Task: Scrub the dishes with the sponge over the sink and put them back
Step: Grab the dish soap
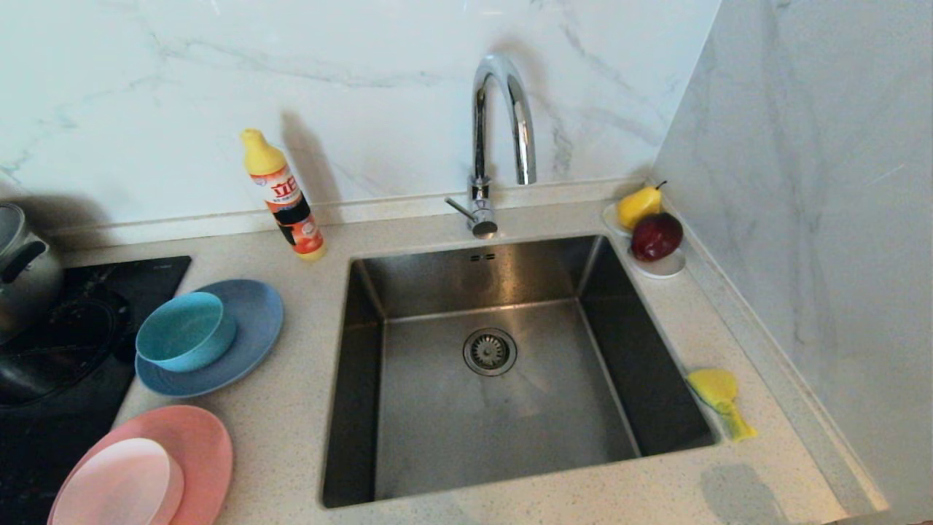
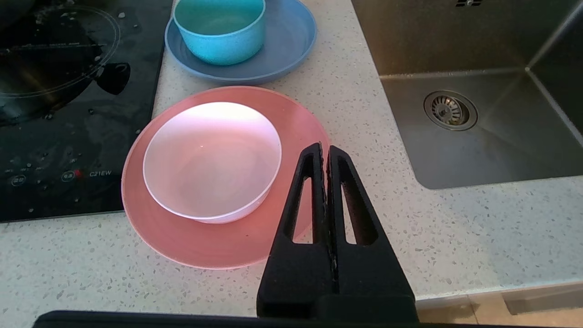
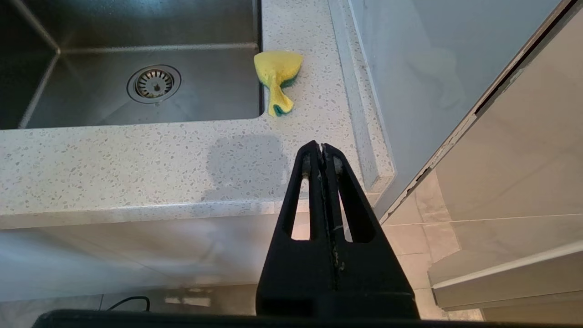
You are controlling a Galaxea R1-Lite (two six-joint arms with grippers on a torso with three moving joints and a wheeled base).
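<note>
- Speckled counter (image 1: 306, 408) around steel sink (image 1: 503, 437), marble wall behind.
- Left gripper (image 2: 325, 148) shut tight, empty, above pink plate (image 2: 182, 241) edge.
- Right gripper (image 3: 321, 146) shut, empty, near front counter edge.
- Crumpled sponge (image 1: 718, 397) right beside sink rim: might slip in if nudged.
- 2 bowls on 2 plates: teal bowl (image 1: 186, 328) on blue plate (image 1: 251, 328), pale bowl (image 2: 212, 159) on pink; could slide off when lifted.

Orange detergent bottle with yellow cap (image 1: 283, 197), upright by the marble backsplash. Steel pot (image 1: 22, 270) on black induction cooktop (image 1: 80, 343). Small white dish (image 1: 660, 266) bearing yellow pear (image 1: 638, 205) and dark red fruit (image 1: 656, 236). Speckled stone countertop (image 1: 291, 408).
</note>
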